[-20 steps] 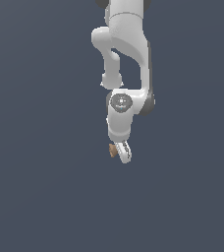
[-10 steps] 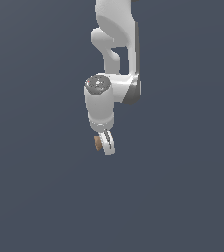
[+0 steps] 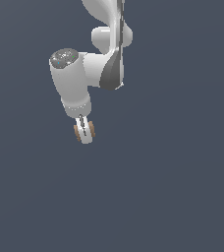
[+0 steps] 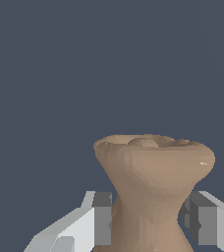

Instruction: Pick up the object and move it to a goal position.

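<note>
1. Between the two grey-padded fingertips (image 4: 102, 219), the small tan-brown spool-shaped piece (image 4: 151, 189) is sitting clamped at its narrow waist, and the pads are pressing in on it from either side.
2. Looking through the wrist view, one flared end of that spool is facing away from the camera, its rim lumpy and slightly dished, while the other end is running out of the picture.
3. The pale grey two-finger gripper (image 3: 84, 131) is gripping the spool firmly; in the exterior view the fingers are appearing nearly edge-on, one in front of the other.
4. From that same exterior view, the spool (image 3: 77, 132) is poking out as brown slivers on both sides of the fingers, about as much of it showing on the right as on the left.
5. The spool is hanging in the air with nothing but flat slate-blue backdrop around it; no surface is touching it.
6. Above the fingers, the white hand and wrist of the arm (image 3: 72, 81) are tilting, the rounded wrist cap leaning toward the exterior view's left.
7. Further up, the white arm links with a dark grey joint band are rising toward the upper edge of the exterior view and leaving the picture there.
</note>
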Controlling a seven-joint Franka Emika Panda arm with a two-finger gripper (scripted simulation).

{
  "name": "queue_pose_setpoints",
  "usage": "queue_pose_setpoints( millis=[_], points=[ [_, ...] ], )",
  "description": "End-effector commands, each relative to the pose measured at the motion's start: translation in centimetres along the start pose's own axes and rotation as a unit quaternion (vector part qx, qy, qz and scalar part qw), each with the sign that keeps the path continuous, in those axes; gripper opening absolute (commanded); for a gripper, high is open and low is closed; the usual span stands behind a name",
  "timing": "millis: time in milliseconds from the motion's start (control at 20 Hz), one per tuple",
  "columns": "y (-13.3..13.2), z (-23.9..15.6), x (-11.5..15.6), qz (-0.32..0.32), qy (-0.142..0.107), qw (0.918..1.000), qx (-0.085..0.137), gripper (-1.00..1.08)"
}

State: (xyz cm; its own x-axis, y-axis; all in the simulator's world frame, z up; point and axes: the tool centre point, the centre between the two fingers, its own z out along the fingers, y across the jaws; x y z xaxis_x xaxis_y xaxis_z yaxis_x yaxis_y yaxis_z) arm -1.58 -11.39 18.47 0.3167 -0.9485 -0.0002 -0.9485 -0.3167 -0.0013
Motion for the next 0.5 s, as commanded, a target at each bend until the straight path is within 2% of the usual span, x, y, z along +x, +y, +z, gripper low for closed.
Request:
queue_pose_setpoints(
  millis=[0, 450],
  points=[
    [0.4, -0.89, 0.88, -0.001, 0.0, 1.0, -0.001, -1.0],
    [0.26, -0.99, 1.04, -0.001, 0.0, 1.0, -0.001, -1.0]
  ],
)
